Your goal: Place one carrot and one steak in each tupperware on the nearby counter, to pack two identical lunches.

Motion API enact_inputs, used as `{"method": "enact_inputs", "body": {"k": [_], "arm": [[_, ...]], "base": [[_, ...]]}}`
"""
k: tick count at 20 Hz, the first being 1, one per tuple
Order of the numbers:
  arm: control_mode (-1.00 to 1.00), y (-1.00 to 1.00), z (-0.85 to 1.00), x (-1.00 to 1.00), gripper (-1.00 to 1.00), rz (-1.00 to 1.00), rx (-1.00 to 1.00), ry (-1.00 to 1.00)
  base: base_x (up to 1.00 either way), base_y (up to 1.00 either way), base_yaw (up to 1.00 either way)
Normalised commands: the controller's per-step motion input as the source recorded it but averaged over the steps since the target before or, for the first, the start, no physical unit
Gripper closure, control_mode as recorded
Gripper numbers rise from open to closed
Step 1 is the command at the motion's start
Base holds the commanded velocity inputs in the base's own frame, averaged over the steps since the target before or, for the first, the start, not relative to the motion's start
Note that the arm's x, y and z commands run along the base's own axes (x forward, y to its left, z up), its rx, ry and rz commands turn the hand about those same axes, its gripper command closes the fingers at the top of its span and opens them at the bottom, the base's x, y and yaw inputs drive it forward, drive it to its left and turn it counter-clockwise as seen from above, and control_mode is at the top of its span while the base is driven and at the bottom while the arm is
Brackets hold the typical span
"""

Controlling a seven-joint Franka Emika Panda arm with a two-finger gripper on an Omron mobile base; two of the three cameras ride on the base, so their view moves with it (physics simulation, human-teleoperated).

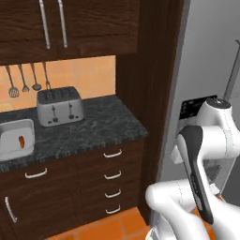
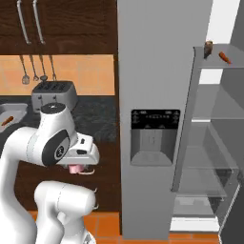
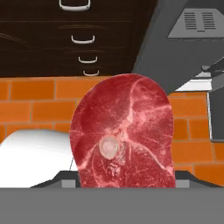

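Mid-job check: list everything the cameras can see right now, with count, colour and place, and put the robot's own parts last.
steak: one, red with pale marbling, held in the jaws, hand view.
second steak: one, brown, top fridge shelf.
carrot: one, orange, in the tupperware.
second carrot: one, orange, top fridge shelf beside the brown steak.
tupperware: one, light grey, on the counter left of the toaster.
counter: one, black-grey marbled, over dark drawers.
toaster: one, silver, back of the counter.
utensils: four, metal, hanging on the wall above the toaster.
fridge: one, grey, door open, right of the counter.
gripper: one, white, jaws closed on the red steak.
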Motion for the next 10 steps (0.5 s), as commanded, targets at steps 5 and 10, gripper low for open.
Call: {"method": "enact_inputs", "body": {"k": [5, 10], "arm": [[1.0, 0.0, 0.0, 0.0, 1.0, 0.0, 0.0, 0.0], [1.0, 0.0, 0.0, 0.0, 1.0, 0.0, 0.0, 0.0]], "base": [[0.51, 1.0, 0.0], [0.15, 1.0, 0.05]]}}
